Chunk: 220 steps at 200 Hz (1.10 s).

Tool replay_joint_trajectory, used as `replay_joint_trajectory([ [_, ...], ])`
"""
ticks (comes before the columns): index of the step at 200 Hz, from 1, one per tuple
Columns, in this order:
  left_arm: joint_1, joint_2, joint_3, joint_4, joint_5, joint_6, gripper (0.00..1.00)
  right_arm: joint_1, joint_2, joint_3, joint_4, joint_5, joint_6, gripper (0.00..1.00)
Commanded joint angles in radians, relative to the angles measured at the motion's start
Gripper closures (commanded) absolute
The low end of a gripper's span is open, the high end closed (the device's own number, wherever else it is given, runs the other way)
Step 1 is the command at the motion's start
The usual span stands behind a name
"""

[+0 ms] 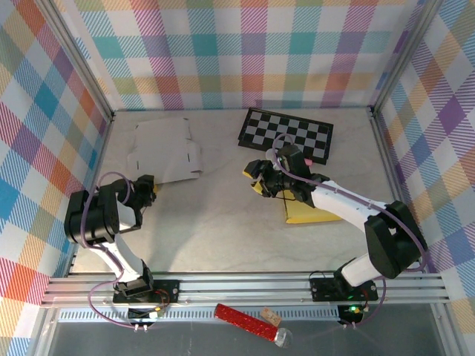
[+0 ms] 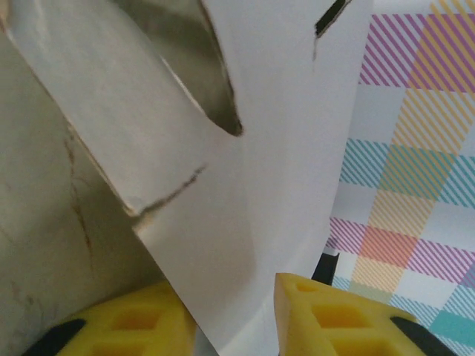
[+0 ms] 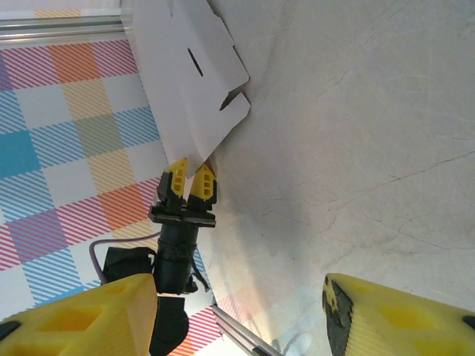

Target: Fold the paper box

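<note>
Left hand: low at the left side of the counter, closing on the near edge of the paper box.
Right hand: mid-counter, arm reaching forward-left, fingers apart, holding nothing.
Paper box: white, flat, unfolded, left rear of counter.
Checkerboard: flat, right rear.
Yellow pad: under right arm.
Walls: pastel plaid panels.
</note>
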Motion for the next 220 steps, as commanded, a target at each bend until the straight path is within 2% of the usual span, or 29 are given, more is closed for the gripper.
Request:
replay_joint_trajectory([
  [1, 0.010, 0.087, -0.023, 0.171, -0.029, -0.057, 0.77, -0.003, -0.018, -0.009, 0.033, 0.005, 0.001, 0.38],
  [27, 0.010, 0.169, -0.044, 0.327, -0.049, -0.098, 0.93, -0.003, -0.023, -0.007, 0.026, 0.010, -0.004, 0.38],
  [43, 0.010, 0.170, -0.049, 0.332, -0.051, -0.092, 0.98, -0.004, -0.026, -0.007, 0.021, 0.014, -0.007, 0.38],
  [83, 0.008, 0.094, -0.051, 0.311, -0.072, -0.084, 1.00, -0.003, -0.020, -0.015, 0.035, 0.014, 0.002, 0.40],
  [109, -0.032, 0.009, -0.039, 0.263, -0.101, -0.099, 1.00, 0.004, -0.010, -0.019, 0.063, 0.026, 0.035, 0.42],
  [130, -0.121, -0.109, -0.014, 0.154, -0.158, -0.097, 1.00, 0.032, -0.009, -0.019, 0.102, 0.089, 0.086, 0.42],
  [155, -0.247, -0.280, 0.027, -0.056, -0.257, -0.054, 1.00, 0.114, -0.001, -0.034, 0.244, 0.288, 0.179, 0.42],
  [180, -0.369, -0.411, 0.058, -0.215, -0.370, -0.014, 1.00, 0.173, 0.089, 0.010, 0.392, 0.381, 0.260, 0.42],
  [201, -0.473, -0.480, 0.079, -0.285, -0.465, -0.002, 1.00, 0.217, 0.170, 0.055, 0.533, 0.477, 0.293, 0.43],
  [220, -0.550, -0.518, 0.112, -0.345, -0.527, 0.023, 1.00, 0.246, 0.226, 0.131, 0.534, 0.510, 0.320, 0.43],
])
